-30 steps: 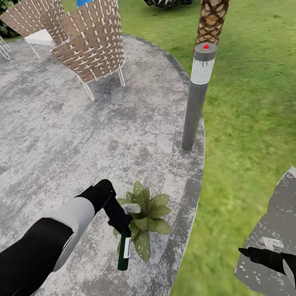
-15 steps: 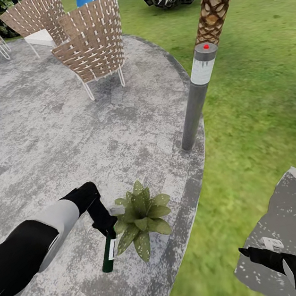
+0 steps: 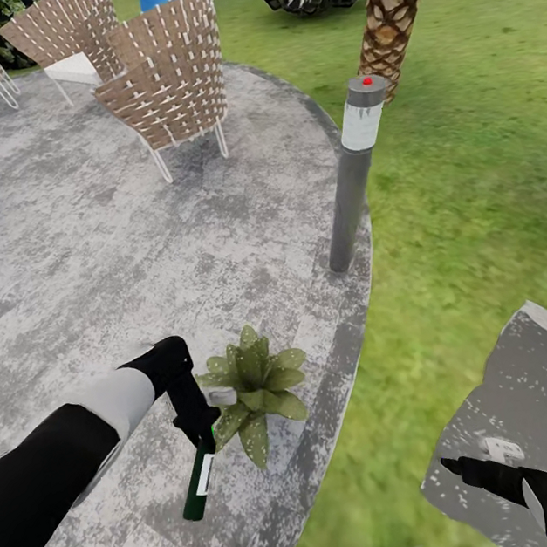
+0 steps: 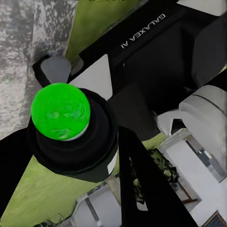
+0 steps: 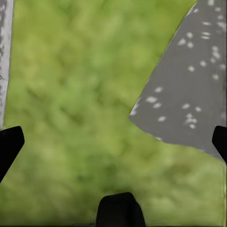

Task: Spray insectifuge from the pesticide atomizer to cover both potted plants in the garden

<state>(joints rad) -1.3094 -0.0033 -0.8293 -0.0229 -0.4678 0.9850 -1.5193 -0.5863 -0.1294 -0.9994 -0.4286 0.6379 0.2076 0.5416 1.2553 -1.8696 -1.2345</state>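
Observation:
In the head view my left gripper (image 3: 202, 424) is shut on the pesticide atomizer (image 3: 198, 487). Its dark green body hangs tilted down and left, and its bright green top sits between the gripper's fingers, with a potted plant (image 3: 255, 382) just to its right. That plant is a low rosette of pointed green leaves near the curved edge of the grey patio (image 3: 88, 276) in the garden. My right gripper (image 3: 452, 466) hangs low at the right over grass beside a grey slab (image 3: 541, 399). In the right wrist view the right gripper (image 5: 113, 142) is open, with nothing between its fingers.
A grey lamp post (image 3: 349, 180) stands at the patio's edge beyond the plant. Woven chairs (image 3: 168, 78) sit at the back left, and a palm trunk (image 3: 389, 25) rises from the lawn (image 3: 472, 189). My own trunk (image 4: 156, 52) appears in the left wrist view.
My left gripper has carried the atomizer left, off the plant's leaves to its left side, and the bottle tilts more. The head camera has shifted slightly. The right arm has not moved.

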